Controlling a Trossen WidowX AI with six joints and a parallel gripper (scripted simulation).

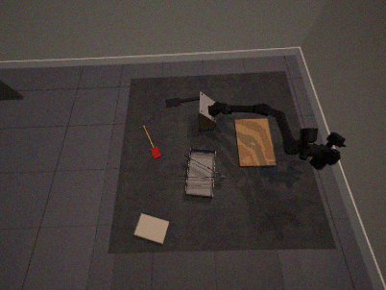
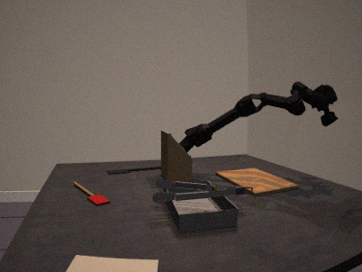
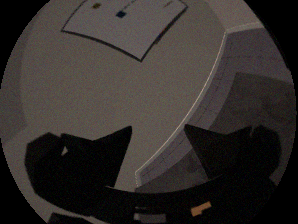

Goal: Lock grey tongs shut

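Observation:
The grey tongs (image 1: 207, 167) (image 2: 198, 195) lie open across the roasting tin (image 1: 199, 194) (image 2: 208, 222). Their two arms spread toward the left, past the tin's left side, and meet at the right, just beyond its right side. The wooden board (image 1: 246, 156) (image 2: 257, 180) lies flat to the right of the tin, with nothing on it. My gripper (image 3: 158, 128) is open and empty. It is high in the air to the right of the board, far from the tongs, and the wrist view shows wall and floor between its fingers.
A wooden block (image 1: 206, 126) (image 2: 176, 164) with a pale slanted top stands behind the tin, near the arm's base. A dark spatula (image 1: 173, 103) lies beside it. A red-headed spatula (image 1: 156, 153) (image 2: 98, 199) lies left. A cream slab (image 1: 152, 229) (image 2: 114, 265) lies front left.

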